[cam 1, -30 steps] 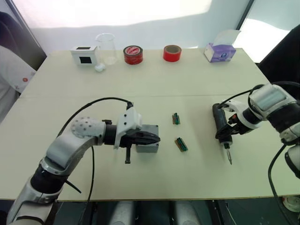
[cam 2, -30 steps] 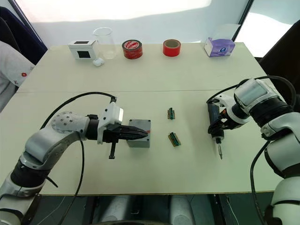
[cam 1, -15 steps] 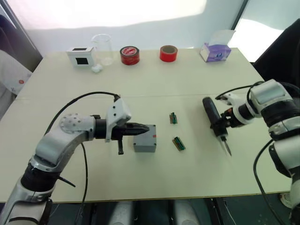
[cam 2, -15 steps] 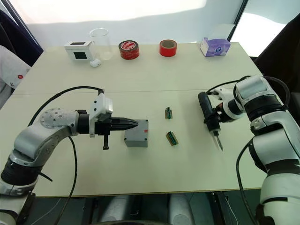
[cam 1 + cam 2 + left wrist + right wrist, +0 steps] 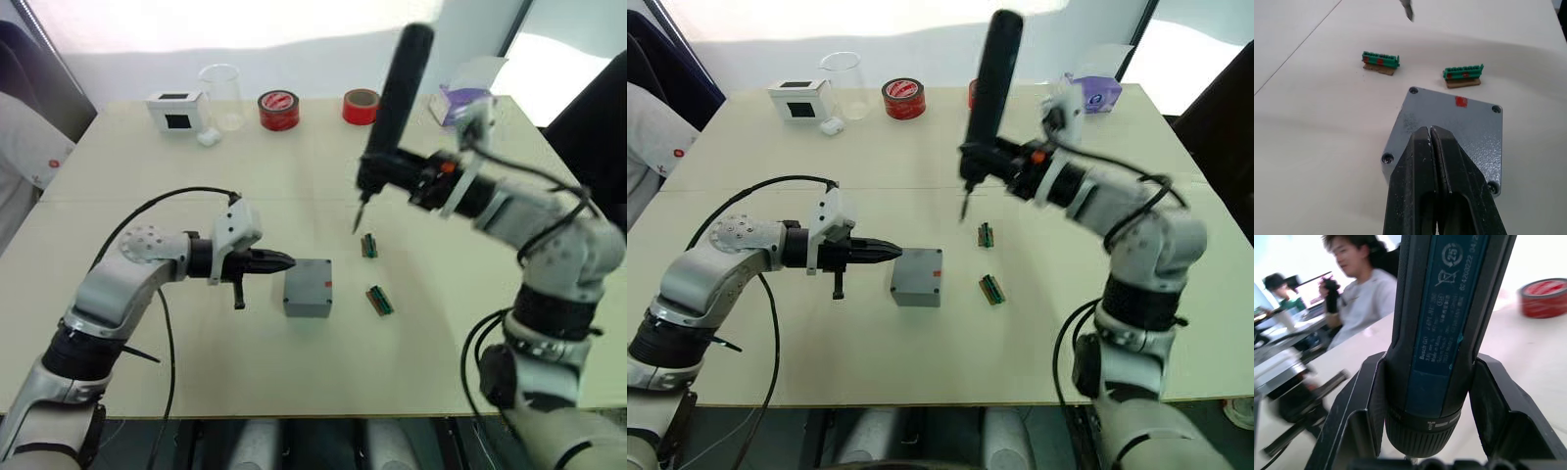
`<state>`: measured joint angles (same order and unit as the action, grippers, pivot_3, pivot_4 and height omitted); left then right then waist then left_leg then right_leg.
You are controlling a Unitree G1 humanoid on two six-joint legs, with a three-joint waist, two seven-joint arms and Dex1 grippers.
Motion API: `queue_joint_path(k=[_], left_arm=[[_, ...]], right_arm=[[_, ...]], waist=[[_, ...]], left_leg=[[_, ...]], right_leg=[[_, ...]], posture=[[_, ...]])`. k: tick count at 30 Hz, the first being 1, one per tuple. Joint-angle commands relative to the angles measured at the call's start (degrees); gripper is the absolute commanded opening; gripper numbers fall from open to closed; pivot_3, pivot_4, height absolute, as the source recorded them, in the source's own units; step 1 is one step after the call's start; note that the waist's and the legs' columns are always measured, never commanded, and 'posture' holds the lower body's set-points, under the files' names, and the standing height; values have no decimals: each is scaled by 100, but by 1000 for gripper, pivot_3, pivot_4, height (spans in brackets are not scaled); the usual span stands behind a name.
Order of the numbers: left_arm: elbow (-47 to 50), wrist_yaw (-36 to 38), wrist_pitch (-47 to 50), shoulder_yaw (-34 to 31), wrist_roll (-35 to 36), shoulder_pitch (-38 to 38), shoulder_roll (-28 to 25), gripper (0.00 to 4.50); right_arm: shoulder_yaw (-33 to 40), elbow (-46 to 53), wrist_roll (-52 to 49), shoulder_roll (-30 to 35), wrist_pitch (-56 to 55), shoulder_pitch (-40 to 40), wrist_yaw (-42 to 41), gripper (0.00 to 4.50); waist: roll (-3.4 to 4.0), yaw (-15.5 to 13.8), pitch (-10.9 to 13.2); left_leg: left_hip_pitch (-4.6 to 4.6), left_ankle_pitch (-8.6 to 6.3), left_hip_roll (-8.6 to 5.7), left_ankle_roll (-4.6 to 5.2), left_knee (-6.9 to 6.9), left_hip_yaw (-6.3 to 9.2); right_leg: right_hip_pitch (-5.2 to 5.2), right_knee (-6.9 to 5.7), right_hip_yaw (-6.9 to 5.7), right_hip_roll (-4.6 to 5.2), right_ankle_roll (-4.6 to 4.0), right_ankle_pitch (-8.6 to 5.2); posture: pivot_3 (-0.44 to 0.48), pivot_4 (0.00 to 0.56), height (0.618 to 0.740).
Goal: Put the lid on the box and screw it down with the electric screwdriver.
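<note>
Lifted upright, electric screwdriver (image 5: 989, 93) sits in right claw's (image 5: 1426, 396) grip.

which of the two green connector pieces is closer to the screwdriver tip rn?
The green connector farther from the robot: the electric screwdriver bit hangs just above and beside it. The other green connector lies nearer the robot, right of the box.

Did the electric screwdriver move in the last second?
Yes. The electric screwdriver went from lying low on the table's right to held up near the middle, bit above the green connectors.
</note>
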<state>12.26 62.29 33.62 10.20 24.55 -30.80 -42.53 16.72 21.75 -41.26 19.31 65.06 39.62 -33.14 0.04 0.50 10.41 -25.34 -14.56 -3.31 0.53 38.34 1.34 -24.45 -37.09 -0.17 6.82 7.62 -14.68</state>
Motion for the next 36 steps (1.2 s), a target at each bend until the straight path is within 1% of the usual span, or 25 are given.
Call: queue_joint_path(k=[1,3,7,12,20,28,36], left_arm=[[-39,113,-162,119,-164,-227,56,0],[-144,148,-264,260,-300,-302,129,0],[-325,162,-396,476,-527,-414,320,0],[-575,236,-721,810,-976,-305,334,0],[-660,213,-784,726,-1037,-213,460,0],[-522,176,-729,607,-980,-79,452,0],[-379,129,-615,613,-955,-1,464,0]], right_arm=[[-131,654,-146,-214,-548,-260,230,1851],[-348,760,-85,-318,-811,-461,253,1851],[-735,776,171,-262,-1356,-750,229,1851],[-1106,584,526,-193,-1892,-909,252,1851],[-1366,394,808,-174,-2292,-1042,305,1851],[-1616,267,1028,40,-2580,-1303,134,1851],[-1708,86,1180,123,-2887,-1350,57,1851]], waist=[[-1,9,0],[0,31,0],[0,44,0],[0,40,-1],[-2,28,-2],[-2,33,-5],[-4,25,-8]], left_leg=[[1,-2,0,5,0,1],[2,-1,1,4,0,2],[5,3,2,-3,-1,0],[5,4,3,-4,-1,1],[8,5,3,-5,0,1],[14,5,4,-4,-1,1],[27,-3,4,10,-1,1]], right_leg=[[0,-1,-1,-1,0,0],[0,-2,0,-2,0,0],[0,-4,0,-4,0,0],[-1,-4,-1,-6,0,0],[2,-5,0,-6,0,0],[5,-6,0,-6,0,0],[20,-5,0,-6,0,0]], posture=[[0,150,740],[0,150,740],[0,150,740],[0,150,740],[0,150,740],[0,150,740],[0,150,740]])
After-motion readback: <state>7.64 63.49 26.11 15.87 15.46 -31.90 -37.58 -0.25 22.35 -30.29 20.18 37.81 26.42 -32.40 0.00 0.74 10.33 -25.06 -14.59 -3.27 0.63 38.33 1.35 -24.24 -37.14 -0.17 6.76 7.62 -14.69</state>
